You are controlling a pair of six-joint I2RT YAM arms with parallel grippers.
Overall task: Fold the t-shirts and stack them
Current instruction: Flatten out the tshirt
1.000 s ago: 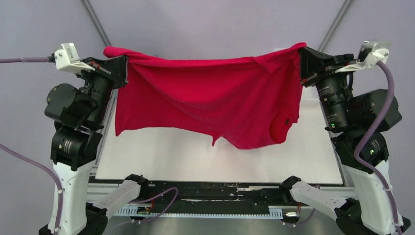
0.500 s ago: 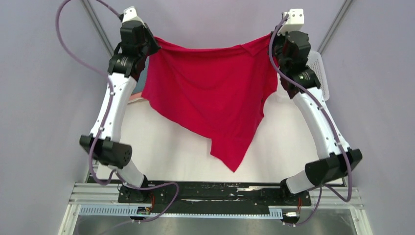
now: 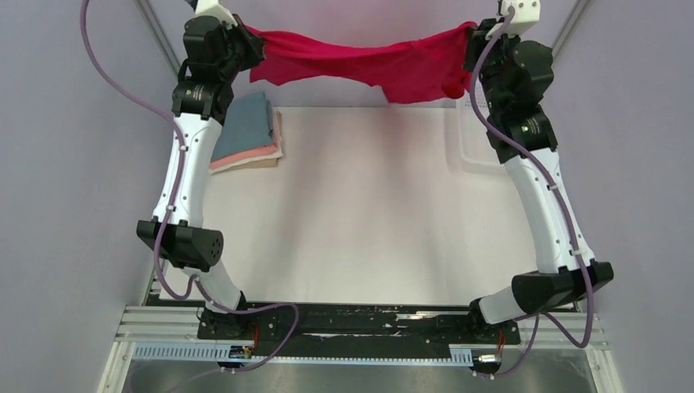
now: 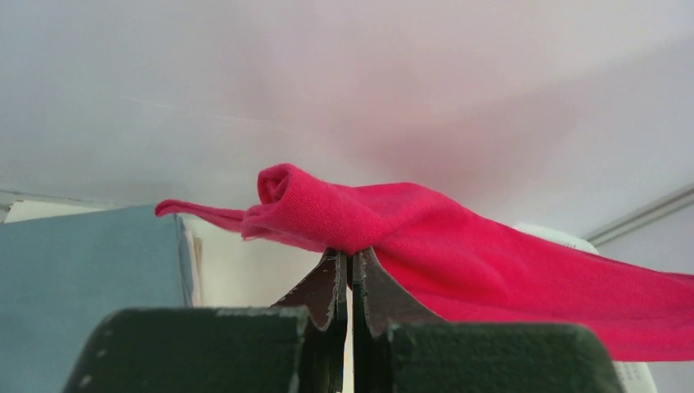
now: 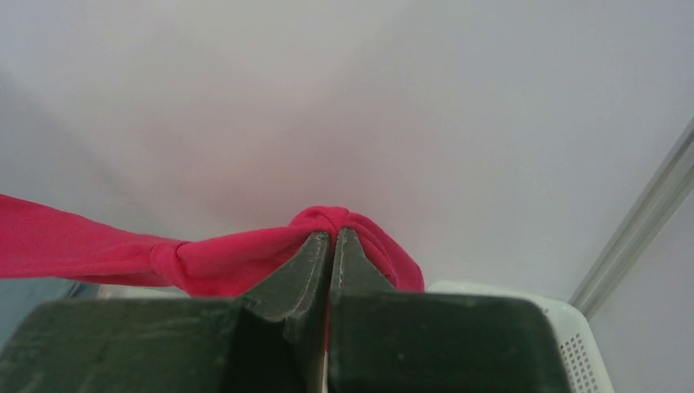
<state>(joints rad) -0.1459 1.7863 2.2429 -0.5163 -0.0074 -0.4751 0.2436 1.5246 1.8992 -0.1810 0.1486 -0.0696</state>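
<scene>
The crimson-red t-shirt (image 3: 360, 59) hangs stretched between both grippers above the table's far edge. My left gripper (image 3: 245, 34) is shut on its left end; in the left wrist view the cloth (image 4: 385, 221) bunches over the gripper (image 4: 349, 254). My right gripper (image 3: 475, 31) is shut on its right end; in the right wrist view the cloth (image 5: 237, 254) wraps over the gripper (image 5: 334, 236). A stack of folded shirts lies at the far left of the table: teal-blue (image 3: 244, 123) on top, salmon-pink (image 3: 254, 154) under it, cream (image 3: 255, 162) at the bottom. The teal one also shows in the left wrist view (image 4: 82, 278).
The white table (image 3: 360, 213) lies below the arms. A white plastic mesh basket (image 3: 475, 143) stands at the far right, partly behind my right arm; its rim shows in the right wrist view (image 5: 573, 327). Grey walls close in the back and sides.
Both arms have swung the red shirt from near the camera out to the table's far edge, still held. The shirt now hangs as a narrow band, and the folded stack has come into view.
</scene>
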